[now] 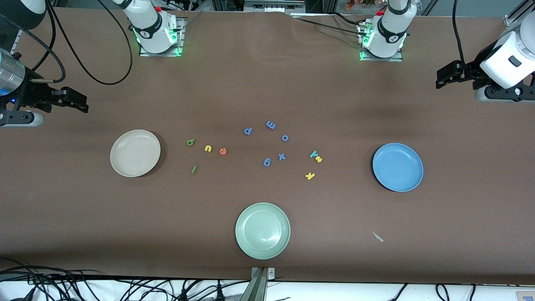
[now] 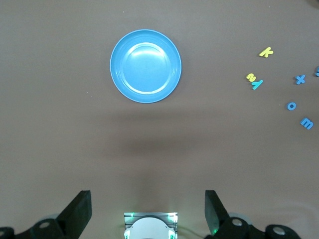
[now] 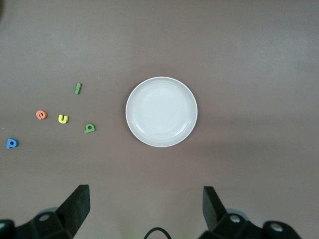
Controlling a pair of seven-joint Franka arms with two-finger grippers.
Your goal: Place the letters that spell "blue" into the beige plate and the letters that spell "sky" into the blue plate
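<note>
From the front, the round cream-beige plate (image 1: 135, 153) and round mid-blue plate (image 1: 397, 167) lay empty; green "b" (image 1: 190, 142), green bar "l" (image 1: 194, 169), yellow "u" (image 1: 208, 148), orange "e" (image 1: 223, 151), yellow "s" (image 1: 319, 159), teal "y" (image 1: 313, 154) and yellow "k" (image 1: 309, 176) all sat on the brown table (image 1: 267, 83) between them, so nothing was done. The left wrist view showed the left gripper (image 2: 148, 211) spread apart above the table near the blue plate. The right wrist view showed the right gripper (image 3: 145, 209) likewise spread near the beige plate.
</note>
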